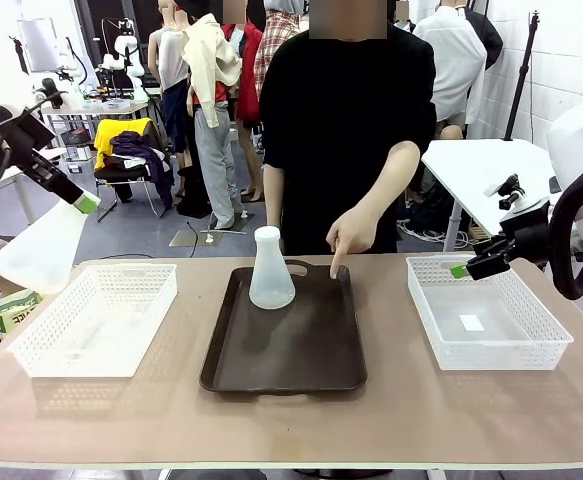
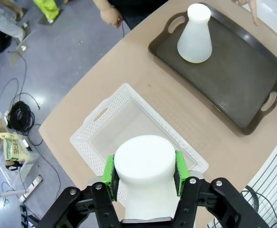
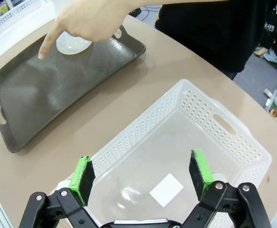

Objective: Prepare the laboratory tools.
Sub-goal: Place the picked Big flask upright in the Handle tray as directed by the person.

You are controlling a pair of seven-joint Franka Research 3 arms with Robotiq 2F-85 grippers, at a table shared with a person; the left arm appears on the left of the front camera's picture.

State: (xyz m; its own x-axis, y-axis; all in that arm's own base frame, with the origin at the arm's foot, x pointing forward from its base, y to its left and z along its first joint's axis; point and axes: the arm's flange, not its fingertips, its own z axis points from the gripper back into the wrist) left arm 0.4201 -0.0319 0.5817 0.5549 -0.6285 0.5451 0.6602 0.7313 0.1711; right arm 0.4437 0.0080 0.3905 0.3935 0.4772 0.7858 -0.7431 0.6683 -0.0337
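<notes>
1. One frosted flask [image 1: 41,245] hangs in the air above the table's left edge, tilted with its wide base lowest and toward the left, over the outer side of the left basket [image 1: 101,318]
2. The left gripper [image 1: 83,200] has its jaws clamped on this flask's neck; the left wrist view shows the green pads [image 2: 109,172] pressed against both sides of the neck [image 2: 145,175], with the left basket directly beneath
3. The second flask [image 1: 271,268] stands upright on the dark brown tray [image 1: 301,365], in the tray's far left part, close to its far rim
4. The tray lies in the middle of the table, between the two baskets and apart from both, with a handle cut-out at its far rim
5. The person's hand [image 1: 350,235] reaches down with the forefinger pointing down in the air above the tray, just beside the standing flask
6. The right basket [image 1: 491,352] sits near the table's right edge, holding a small white square [image 3: 166,189] on its floor
7. The right gripper [image 1: 471,266] hovers above the right basket's far left rim, jaws wide apart and holding nothing; the right wrist view shows its green pads [image 3: 82,178] spread over the basket's inside
</notes>
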